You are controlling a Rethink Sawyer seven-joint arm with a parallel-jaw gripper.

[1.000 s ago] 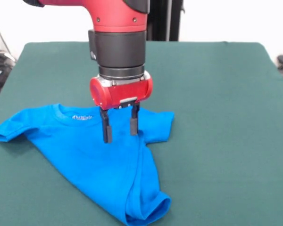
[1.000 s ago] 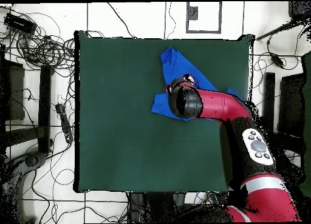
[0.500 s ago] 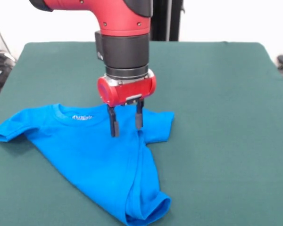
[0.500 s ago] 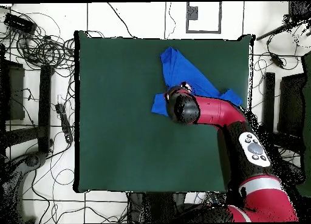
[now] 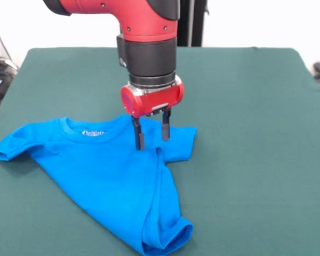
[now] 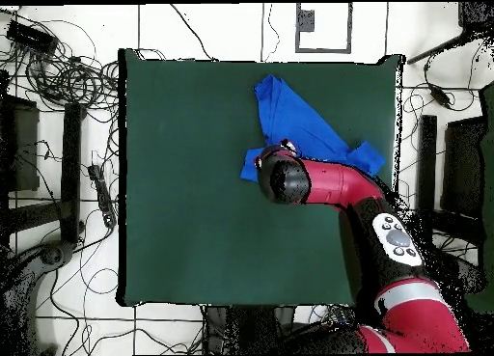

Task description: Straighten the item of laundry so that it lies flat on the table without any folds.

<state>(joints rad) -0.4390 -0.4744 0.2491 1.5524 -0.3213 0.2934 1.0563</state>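
The item of laundry [image 5: 104,173] is a bright blue child's T-shirt lying on the green table [image 5: 245,122]. Its collar faces the far side and both sleeves are spread out. The right side of its body is folded over, and the hem is bunched at the near edge. My gripper [image 5: 152,137] hangs open just above the shirt's right shoulder with nothing between its fingers. In the overhead view the shirt [image 6: 289,116] lies near the table's [image 6: 193,178] top right corner, and the arm's wrist [image 6: 280,178] hides the gripper and part of the shirt.
Cables and equipment [image 6: 58,72] lie on the floor around the table in the overhead view. A dark post [image 5: 189,24] stands behind the table's far edge in the front view.
The open gripper has come down a little and moved to the right in the front view, from over the shirt's chest to its right shoulder. The shirt has not moved.
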